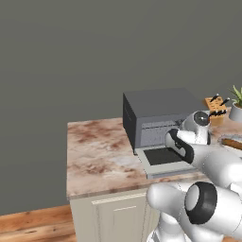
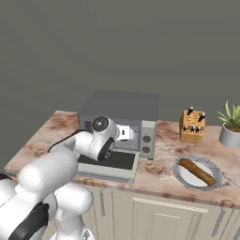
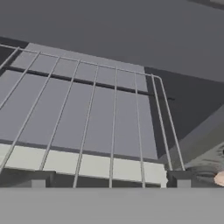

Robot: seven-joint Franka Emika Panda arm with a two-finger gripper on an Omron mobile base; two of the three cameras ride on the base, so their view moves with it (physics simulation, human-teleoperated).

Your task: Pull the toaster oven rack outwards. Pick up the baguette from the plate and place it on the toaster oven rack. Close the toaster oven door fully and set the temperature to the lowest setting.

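Note:
The dark grey toaster oven (image 2: 123, 108) (image 1: 156, 106) stands on the marble counter with its door (image 2: 108, 163) (image 1: 163, 158) dropped flat. My gripper (image 2: 132, 133) (image 3: 109, 179) is at the oven's mouth, open. In the hand view its fingertips (image 3: 39, 179) stand wide apart just in front of the silver wire rack (image 3: 96, 118), whose near end lies over a pale band. Nothing is held. To the oven's right the brown baguette (image 2: 197, 171) (image 1: 233, 142) lies on the round pale plate (image 2: 183, 177). The knobs (image 2: 146, 143) sit in a column on the oven's right front.
A wooden knife block (image 2: 192, 126) (image 1: 215, 109) and a potted plant (image 2: 229, 132) (image 1: 236, 108) stand at the back right of the counter (image 1: 94, 156). Bare counter lies left of the oven. The grey wall rises behind. My arm crosses above the open door.

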